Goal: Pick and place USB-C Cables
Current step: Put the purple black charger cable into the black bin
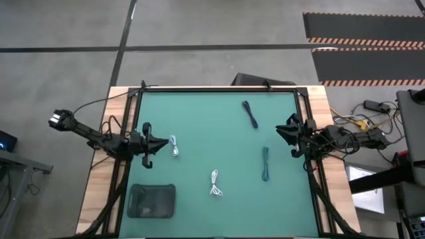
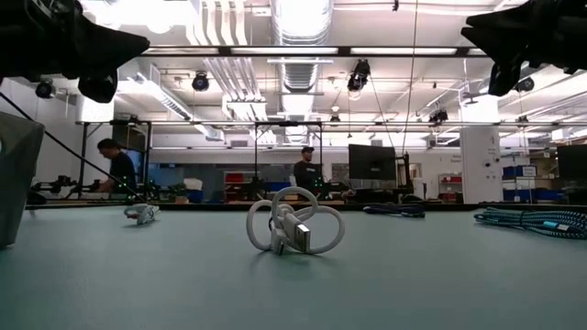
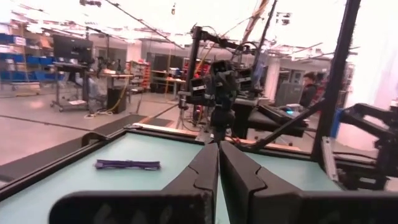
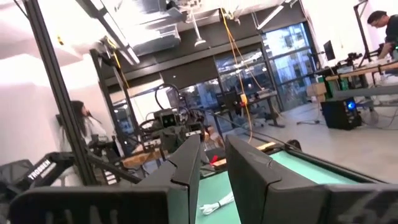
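Four cable bundles lie flat on the teal table. One white coil (image 1: 174,146) sits just right of my left gripper (image 1: 165,141). The other white coil (image 1: 216,183) (image 2: 293,229) lies near the table's middle, toward the near edge. A black bundle (image 1: 250,114) (image 3: 127,165) lies toward the far edge. A second dark bundle (image 1: 265,163) (image 2: 532,220) lies near my right gripper (image 1: 280,131). My left gripper (image 3: 219,152) hovers at the left edge with its fingers shut. My right gripper (image 4: 213,163) hovers at the right edge, slightly open. Both are empty.
A grey bin (image 1: 151,200) (image 2: 14,183) stands in the table's near-left corner. A black frame rail (image 1: 219,89) borders the table. Loose wires and boxes (image 1: 365,123) lie on the floor to the right. People (image 2: 307,170) work at benches far behind the table.
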Robot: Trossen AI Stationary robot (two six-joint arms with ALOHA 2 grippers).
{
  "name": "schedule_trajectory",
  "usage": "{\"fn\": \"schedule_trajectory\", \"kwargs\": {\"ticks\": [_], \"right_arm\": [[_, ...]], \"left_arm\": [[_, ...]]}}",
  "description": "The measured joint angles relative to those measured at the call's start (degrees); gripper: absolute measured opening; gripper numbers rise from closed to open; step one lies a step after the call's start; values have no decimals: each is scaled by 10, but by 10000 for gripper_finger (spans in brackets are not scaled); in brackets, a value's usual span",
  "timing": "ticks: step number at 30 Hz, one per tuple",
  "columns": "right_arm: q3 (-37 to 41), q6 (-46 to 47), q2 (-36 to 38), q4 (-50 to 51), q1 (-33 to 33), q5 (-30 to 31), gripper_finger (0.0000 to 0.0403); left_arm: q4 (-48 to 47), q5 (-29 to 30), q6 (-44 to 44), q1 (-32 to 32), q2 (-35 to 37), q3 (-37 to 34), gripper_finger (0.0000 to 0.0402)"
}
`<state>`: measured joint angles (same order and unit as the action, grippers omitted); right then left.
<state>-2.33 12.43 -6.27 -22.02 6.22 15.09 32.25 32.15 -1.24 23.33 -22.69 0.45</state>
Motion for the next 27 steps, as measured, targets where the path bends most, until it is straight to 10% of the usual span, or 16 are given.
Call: {"fn": "schedule_trajectory", "kwargs": {"ticks": [17,27], "right_arm": [[-1,134,-130,-195,0,2,66],[-67,99,-248,-94,0,5,66]], "left_arm": [[44,105,21,0,-8,0,0],[51,115,68,0,-14,0,0]]}}
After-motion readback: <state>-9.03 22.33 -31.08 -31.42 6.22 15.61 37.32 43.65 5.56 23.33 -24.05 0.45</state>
